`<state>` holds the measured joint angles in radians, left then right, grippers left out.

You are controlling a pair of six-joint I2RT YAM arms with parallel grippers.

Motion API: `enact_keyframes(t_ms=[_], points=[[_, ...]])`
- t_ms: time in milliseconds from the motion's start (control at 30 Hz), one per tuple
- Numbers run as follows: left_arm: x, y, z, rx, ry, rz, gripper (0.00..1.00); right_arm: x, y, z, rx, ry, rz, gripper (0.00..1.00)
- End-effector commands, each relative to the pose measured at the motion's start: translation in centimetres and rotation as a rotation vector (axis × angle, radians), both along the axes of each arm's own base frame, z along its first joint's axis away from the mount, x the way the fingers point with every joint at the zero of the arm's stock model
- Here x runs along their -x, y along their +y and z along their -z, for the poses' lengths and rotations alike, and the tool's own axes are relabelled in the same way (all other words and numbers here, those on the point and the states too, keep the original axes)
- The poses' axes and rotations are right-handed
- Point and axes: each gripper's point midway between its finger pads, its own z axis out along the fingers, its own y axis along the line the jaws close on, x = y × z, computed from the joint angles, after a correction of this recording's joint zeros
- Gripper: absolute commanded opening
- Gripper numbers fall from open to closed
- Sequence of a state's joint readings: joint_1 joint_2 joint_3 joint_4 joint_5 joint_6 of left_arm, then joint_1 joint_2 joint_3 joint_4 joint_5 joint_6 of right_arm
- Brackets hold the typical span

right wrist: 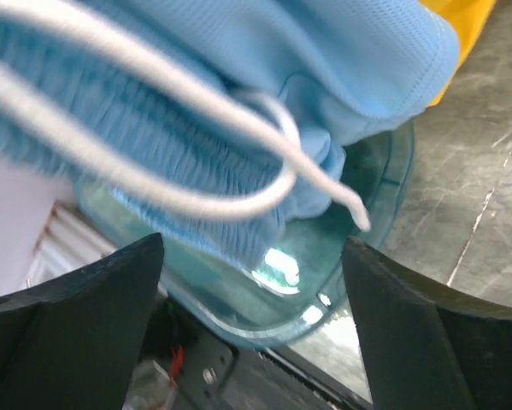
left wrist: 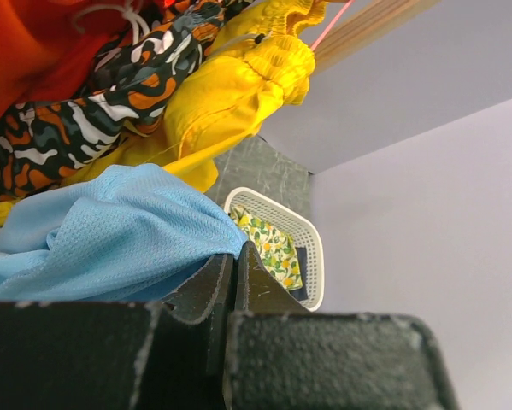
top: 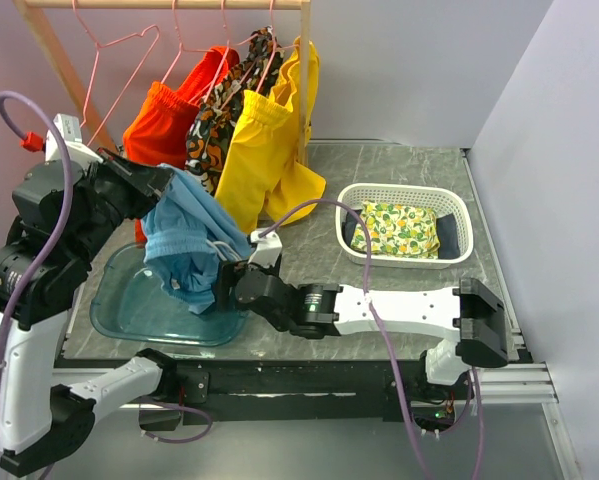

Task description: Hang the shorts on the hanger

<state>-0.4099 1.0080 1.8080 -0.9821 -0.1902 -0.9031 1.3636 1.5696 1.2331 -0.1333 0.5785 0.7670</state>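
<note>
The shorts (top: 184,235) hung limp above the tray (top: 119,318), pinched in the closed left gripper (top: 165,186). Light, floppy mesh. The right gripper (top: 224,282), jaws apart above the tray, would probably best take the elastic waistband.

Lab test cell (plain walls (top: 409,60), bolted arms (top: 379,305)).
</note>
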Motion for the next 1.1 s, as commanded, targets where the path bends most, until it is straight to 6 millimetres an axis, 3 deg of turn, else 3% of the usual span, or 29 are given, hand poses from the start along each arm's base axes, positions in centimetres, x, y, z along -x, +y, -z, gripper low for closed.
enact_keyframes(t_ms=[0,67,200,300,400,433,500,533,600,633,667,733,767,867,900,933,967,1067], points=[[0.6,-0.5,-4.8,0.07,-0.144,0.036,0.01,-2.8,0.0,-1.2,-0.088,0.01,0.207,0.87],[0.6,-0.5,-5.4,0.082,-0.161,0.037,0.01,-3.3,-0.2,-0.9,-0.112,0.025,0.241,0.77],[0.9,-0.5,-6.3,0.108,-0.195,0.044,0.01,-4.1,-0.4,0.8,-0.112,0.049,0.279,0.73],[1.0,-0.5,-6.6,0.111,-0.201,0.044,0.01,-5.4,-1.7,2.0,-0.1,0.067,0.332,0.62],[0.9,-0.3,-6.6,0.103,-0.204,0.034,0.01,-6.4,-3.9,1.1,-0.128,0.063,0.385,0.36],[1.0,-0.2,-6.6,0.102,-0.205,0.03,0.01,-6.8,-5.0,0.6,-0.128,0.048,0.413,0.16],[0.9,-0.1,-6.5,0.098,-0.209,0.024,0.01,-7.1,-7.1,-1.9,-0.165,0.025,0.442,0.0],[0.7,-0.2,-6.2,0.095,-0.202,0.022,0.01,-7.3,-8.6,-2.4,-0.136,0.004,0.463,0.0],[0.5,-0.2,-6.0,0.089,-0.199,0.023,0.01,-6.9,-11.0,-6.7,-0.191,-0.036,0.484,0.0],[0.3,-0.3,-5.7,0.086,-0.192,0.024,0.01,-6.7,-12.3,-7.7,-0.152,-0.066,0.471,0.0],[0.1,-0.4,-5.5,0.083,-0.189,0.026,0.01,-6.4,-14.2,-11.0,-0.205,-0.098,0.492,0.0],[-0.3,-0.7,-4.9,0.076,-0.178,0.032,0.01,-6.0,-16.7,-13.6,-0.176,-0.153,0.48,0.0],[-0.6,-0.9,-4.7,0.072,-0.173,0.037,0.01,-5.5,-18.7,-16.8,-0.23,-0.182,0.493,0.0],[-1.2,-1.9,-4.0,0.063,-0.161,0.073,0.01,-4.7,-22.0,-20.6,-0.216,-0.25,0.478,0.0],[-1.7,-2.3,-3.6,0.054,-0.146,0.085,0.01,-4.4,-23.1,-22.8,-0.248,-0.264,0.483,0.0],[-1.9,-2.9,-3.3,0.053,-0.136,0.11,0.01,-4.3,-23.7,-23.4,-0.213,-0.288,0.465,0.0],[-2.2,-3.2,-2.8,0.047,-0.123,0.119,0.01,-3.9,-24.4,-25.3,-0.243,-0.296,0.457,0.0],[-3.2,-4.8,-0.3,0.03,-0.078,0.183,0.01,-3.3,-24.9,-25.8,-0.197,-0.289,0.41,0.0]])
